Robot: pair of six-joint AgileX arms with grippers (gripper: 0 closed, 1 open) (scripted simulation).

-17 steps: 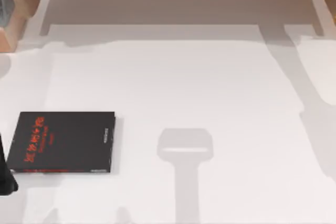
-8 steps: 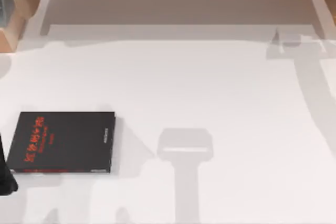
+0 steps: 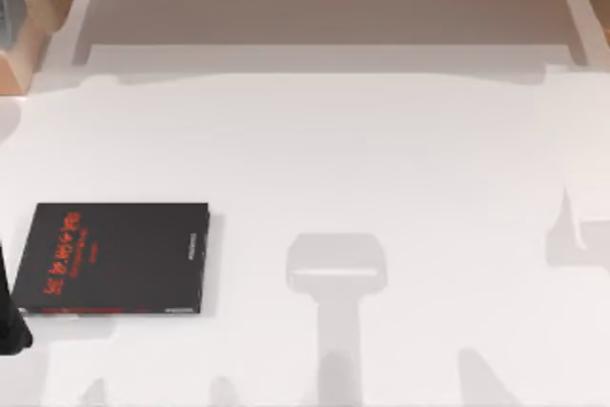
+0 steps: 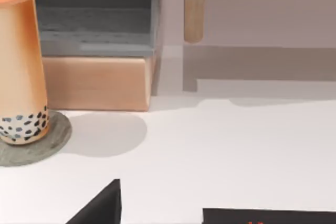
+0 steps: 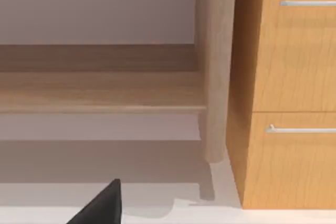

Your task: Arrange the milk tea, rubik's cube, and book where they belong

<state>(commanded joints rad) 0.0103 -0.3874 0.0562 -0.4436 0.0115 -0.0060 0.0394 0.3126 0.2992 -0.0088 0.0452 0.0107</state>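
The right arm's shadow has slid from the far right corner of the table down toward its near right edge; the black book has not stirred. The milk tea stands upright on a coaster, ahead of the left gripper and well apart from it, so that item looks settled. The black book lies just to the right of those jaws, and I cannot tell whether they are spread. The right gripper faces a wooden shelf and drawers; its jaws I cannot judge either. I take this as a lull between items. Next, one arm must reach for the cube or the book.
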